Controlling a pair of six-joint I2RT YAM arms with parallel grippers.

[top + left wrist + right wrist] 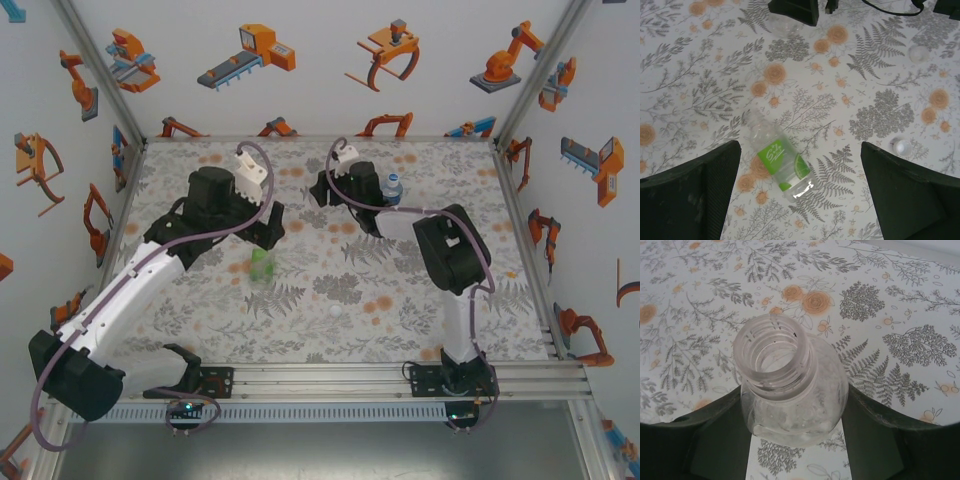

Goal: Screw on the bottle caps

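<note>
Progress looks slight, you'll judge: a white cap (336, 311) lies loose on the near desk (420, 320), the green bottle (262, 265) lies uncapped on its side under your wide-open left pincer (800, 145), and farther back your right pincer (795, 430) clasps the plain bottle (790, 390), its threads bare, beside the upright blue-labelled bottle (393, 188).

clear bottle (795, 405) btm hidden, R jaws cropped

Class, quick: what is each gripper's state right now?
Left gripper: open, holding nothing.
Right gripper: closed on the uncapped clear plain bottle.
</note>
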